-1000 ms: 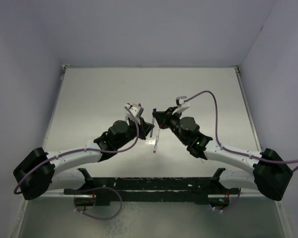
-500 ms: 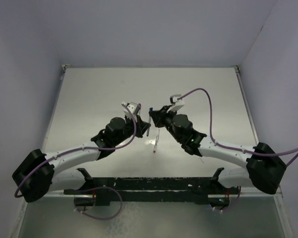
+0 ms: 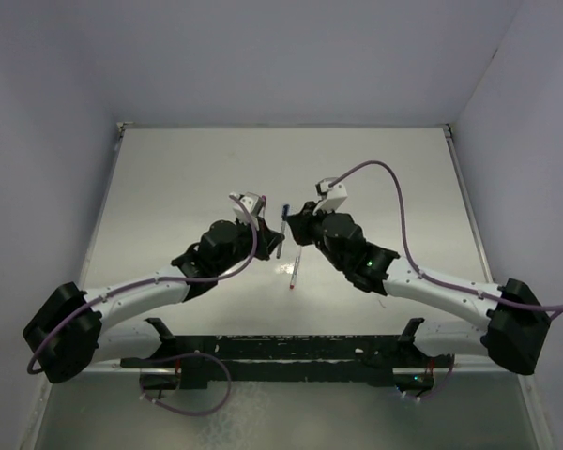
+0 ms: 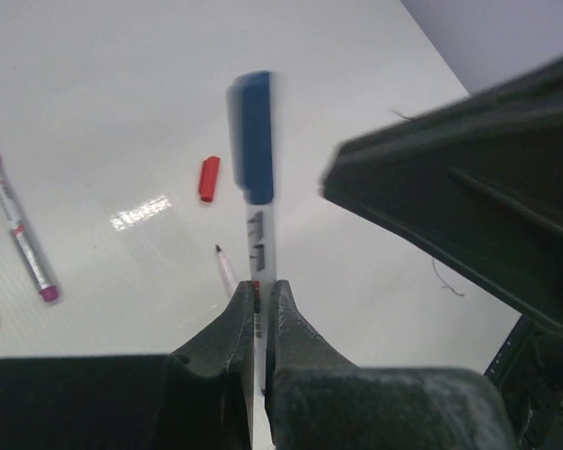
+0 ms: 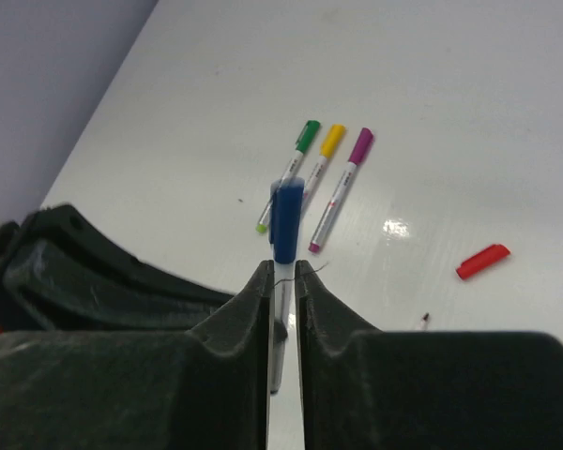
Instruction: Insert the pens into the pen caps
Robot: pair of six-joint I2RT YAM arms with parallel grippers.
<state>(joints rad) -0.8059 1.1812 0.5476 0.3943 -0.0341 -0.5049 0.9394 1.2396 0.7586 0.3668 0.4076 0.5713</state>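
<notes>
As L end effector (image 4: 263, 289) grips, pen (image 4: 258, 239) wears cap (image 4: 253, 136).

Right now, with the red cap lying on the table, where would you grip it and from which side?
Across the middle of the red cap, coming down from above, jaws astride its short width. It lies flat on its side on the table, bare surface along both long sides, so probably nothing blocks them.

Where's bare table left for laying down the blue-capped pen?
The far half of the white tabletop, beyond the blue-capped grey marker pen, is bare, as are the strips outside each arm. The centre is crowded: a green-capped pen, a yellow-capped pen and a purple-capped pen lie side by side, with a red plastic cap and an uncapped grey pen nearby.
</notes>
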